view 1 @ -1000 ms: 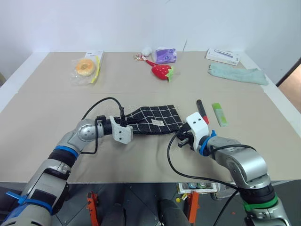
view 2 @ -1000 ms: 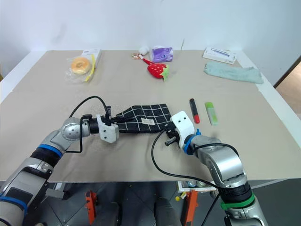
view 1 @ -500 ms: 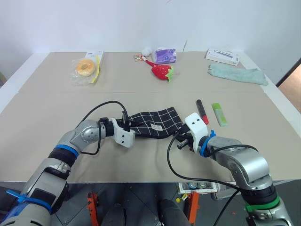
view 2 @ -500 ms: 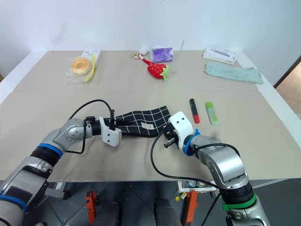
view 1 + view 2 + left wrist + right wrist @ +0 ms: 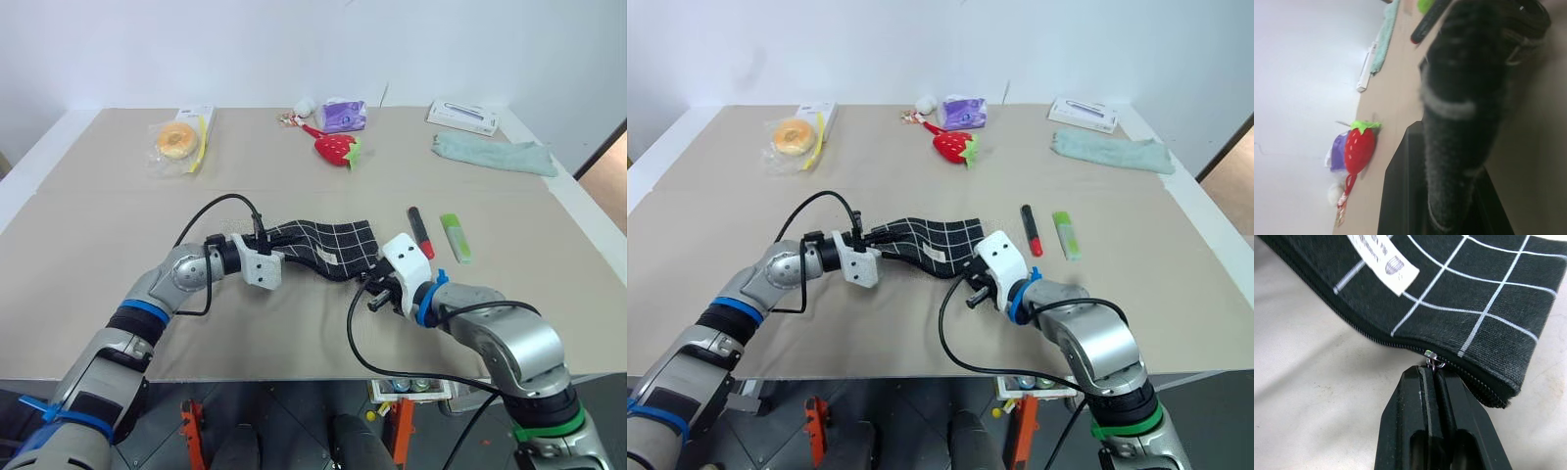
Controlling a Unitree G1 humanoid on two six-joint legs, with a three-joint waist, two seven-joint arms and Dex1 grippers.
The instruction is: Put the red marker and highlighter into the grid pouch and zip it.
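Step in hand looks like opening the grid pouch (image 5: 328, 247): marker and highlighter are both still out on the table, so nothing is loaded yet.

Left gripper (image 5: 266, 247) is clamped on the pouch's 9 o'clock end, holding that end off the table. Right gripper (image 5: 1436, 374) has its fingers pressed together on the small metal zipper slider ring, at the pouch's lower edge near its 3 o'clock end. In the left wrist view the pouch fabric runs straight out from the fingers.

Pouch sits mid-table, sagging between the two grippers. Red marker (image 5: 421, 232) lies at 3 o'clock of the pouch, just beside it; highlighter (image 5: 457, 237) just beside the marker, further toward 3 o'clock, roughly parallel.

Next move, as a guess: pull the slider along the teeth while the left end stays anchored, keeping the fabric taut so it does not bunch up.

Materials: the pouch is soft, floppy black fabric with thin white grid lines, a white sewn label and black coil zipper. The marker is a slim, rigid black barrel with a red end. The highlighter is chunky flat light-green plastic. Table (image 5: 98, 245) is covered in matte beige.
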